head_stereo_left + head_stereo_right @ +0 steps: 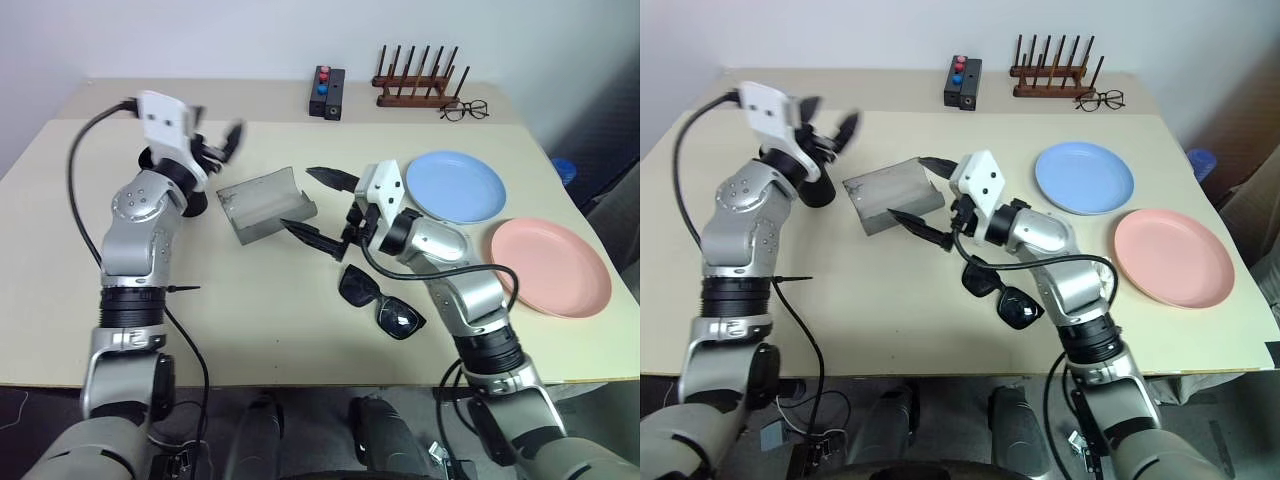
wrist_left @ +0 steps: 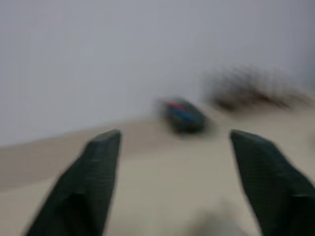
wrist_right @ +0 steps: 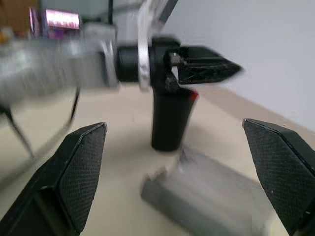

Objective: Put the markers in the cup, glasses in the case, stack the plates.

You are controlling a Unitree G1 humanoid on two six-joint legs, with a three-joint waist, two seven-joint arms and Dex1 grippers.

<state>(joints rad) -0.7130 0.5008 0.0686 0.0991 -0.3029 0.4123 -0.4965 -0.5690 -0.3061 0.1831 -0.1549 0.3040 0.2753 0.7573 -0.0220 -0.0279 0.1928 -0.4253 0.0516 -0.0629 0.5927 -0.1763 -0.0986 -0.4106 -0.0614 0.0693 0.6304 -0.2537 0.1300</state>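
Item, nearest the front edge of the worktop (image 1: 300, 340): the glasses (image 1: 380, 300), black, dark lenses, lying flat and untouched just below the right forearm.

Item, one step further in: the right end effector (image 1: 318, 208), fingers spread wide and empty, hanging over the near end of the case (image 1: 265, 205). The case is grey, lies open with its hollow facing up, and sits between the two arms.

Item, right side: the pink plate (image 1: 550, 267) nearer, the blue plate (image 1: 455, 186) beyond it, side by side and apart, not stacked.

Item, left side: the left end effector (image 1: 222, 140), fingers wide, holding nothing, raised above the worktop. The cup (image 3: 170, 120), black and upright, stands just below and behind it; a touch of red at its rim suggests a marker already inside, though the markers cannot be made out clearly.

Item, far edge: a black button box (image 1: 328, 92), a wooden peg rack (image 1: 420, 78) and clear spectacles (image 1: 465, 110), none of them part of the job.

Judgement: the glasses come next. The right arm would do well to draw back toward them, grip the frame at the bridge rather than a lens, and lay them lengthwise into the open shell.
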